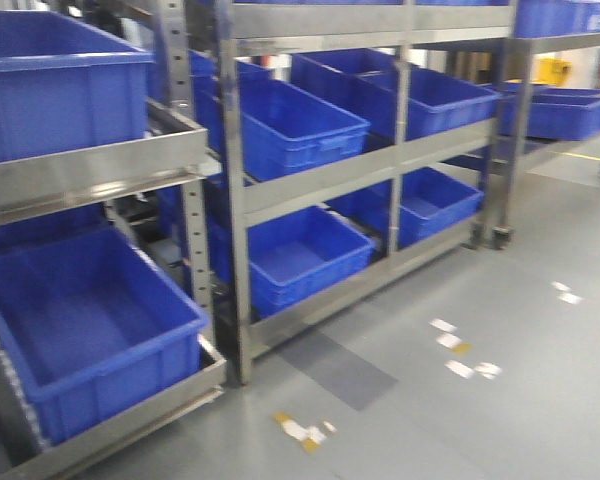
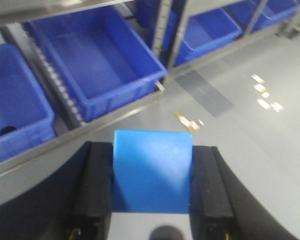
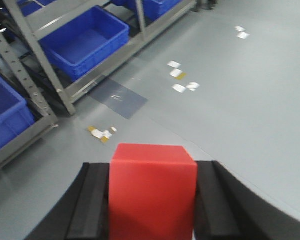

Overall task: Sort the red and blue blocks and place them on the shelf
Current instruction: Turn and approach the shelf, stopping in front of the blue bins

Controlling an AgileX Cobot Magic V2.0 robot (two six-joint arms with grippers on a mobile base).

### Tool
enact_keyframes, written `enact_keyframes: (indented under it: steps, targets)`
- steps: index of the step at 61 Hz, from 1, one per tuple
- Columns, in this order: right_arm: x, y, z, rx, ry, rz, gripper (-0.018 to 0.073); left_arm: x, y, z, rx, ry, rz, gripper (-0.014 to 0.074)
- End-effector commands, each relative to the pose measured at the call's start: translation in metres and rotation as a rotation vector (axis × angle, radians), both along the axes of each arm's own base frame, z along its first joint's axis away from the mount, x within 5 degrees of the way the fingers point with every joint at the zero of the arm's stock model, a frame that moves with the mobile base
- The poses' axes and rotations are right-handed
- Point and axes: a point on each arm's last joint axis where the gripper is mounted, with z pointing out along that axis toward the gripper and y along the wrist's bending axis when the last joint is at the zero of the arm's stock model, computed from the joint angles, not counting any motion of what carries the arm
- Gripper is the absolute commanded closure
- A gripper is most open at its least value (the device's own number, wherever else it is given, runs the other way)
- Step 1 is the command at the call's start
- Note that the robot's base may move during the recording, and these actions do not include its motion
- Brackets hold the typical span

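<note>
l wrist cam: my left claw [image 2: 151, 167] is clamped on the blue block [image 2: 152, 172]. its black fingers [image 2: 97, 185] press both sides, and the block stands upright w/ its top edge above the fingertips. just beyond the claw and a bit left is a big blue bin [image 2: 97, 60] on the bottom tier of the shelf [image 2: 120, 112]. a second bin [image 2: 15, 105] sits further left w/ sth dark inside, can't tell what. grey floor [image 2: 250, 130] runs ahead-right of the claw, w/ tape scraps [image 2: 187, 121] just past the block.

r wrist cam: my right claw [image 3: 152, 192] holds the red block [image 3: 152, 197] the same way, fingers [image 3: 92, 200] touching both sides. the shelf [image 3: 40, 60] is ahead-left of this claw, well apart, w/ a blue bin [image 3: 82, 40] on its low tier. tape scraps [image 3: 102, 134] lie on the floor [image 3: 240, 110] between the claw and the shelf foot.

front cam, blurry: the shelf [image 1: 320, 182] w/ steel rails fills the left and centre, blue bins [image 1: 300, 255] tilted on several tiers. the floor [image 1: 500, 400] is to the right, w/ tape scraps [image 1: 302, 430].
</note>
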Motion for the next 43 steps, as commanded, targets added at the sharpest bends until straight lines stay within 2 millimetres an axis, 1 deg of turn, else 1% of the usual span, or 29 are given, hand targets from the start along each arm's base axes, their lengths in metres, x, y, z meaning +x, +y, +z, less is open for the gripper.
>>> enact_keyframes:
  steps: [1,43]
  targets:
    - [0.0034,-0.0013,0.016,-0.027,-0.104,-0.003,0.051,0.0047,-0.0012,0.0161,-0.026,-0.102,-0.001,0.0472]
    - [0.0034,-0.0013,0.016,-0.027,-0.104,-0.003,0.051,0.0047,-0.0012,0.0161,-0.026,-0.102,-0.001,0.0472]
